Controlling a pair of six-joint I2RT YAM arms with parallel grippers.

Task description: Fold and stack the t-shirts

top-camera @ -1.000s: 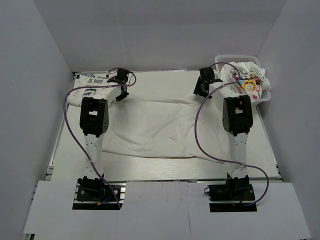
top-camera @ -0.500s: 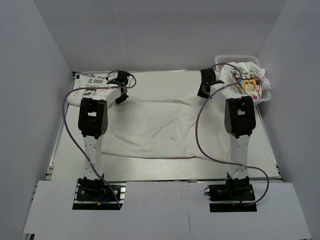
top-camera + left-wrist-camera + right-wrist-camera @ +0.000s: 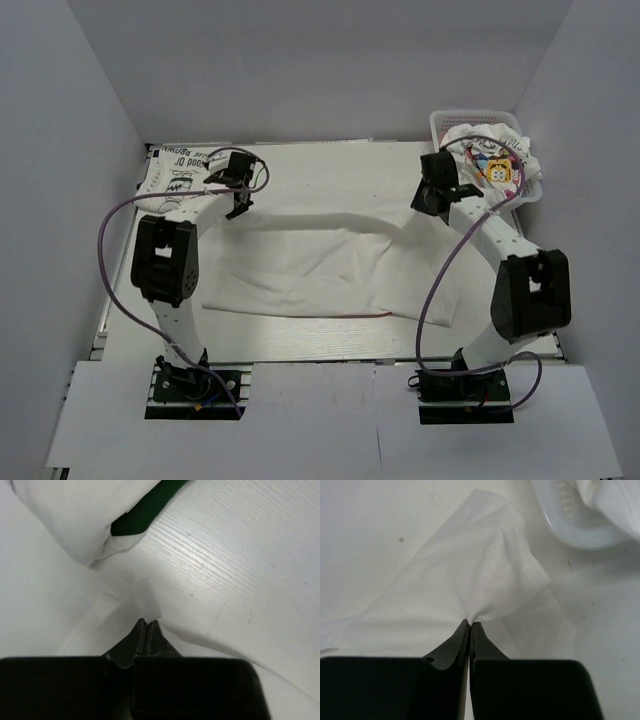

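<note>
A white t-shirt (image 3: 310, 265) lies spread across the middle of the table, its print hidden. My left gripper (image 3: 237, 203) is shut on the shirt's far left corner; in the left wrist view the jaws (image 3: 148, 623) pinch a flap of white cloth (image 3: 147, 595). My right gripper (image 3: 433, 200) is shut on the far right corner, and its jaws (image 3: 470, 624) pinch bunched white fabric (image 3: 480, 575). A folded t-shirt with green-black lettering (image 3: 180, 163) (image 3: 70, 520) rests at the back left. A crumpled t-shirt with a yellow cartoon (image 3: 497, 165) fills the basket.
The white mesh basket (image 3: 470, 117) (image 3: 570, 527) stands in the back right corner, close to my right gripper. Purple cables loop from both arms over the table. White walls enclose the table on three sides.
The right gripper has shut on the shirt's far right corner and shifted right and nearer. Both arms' elbows have swung outward, and the shirt's far edge has been drawn slightly nearer.
</note>
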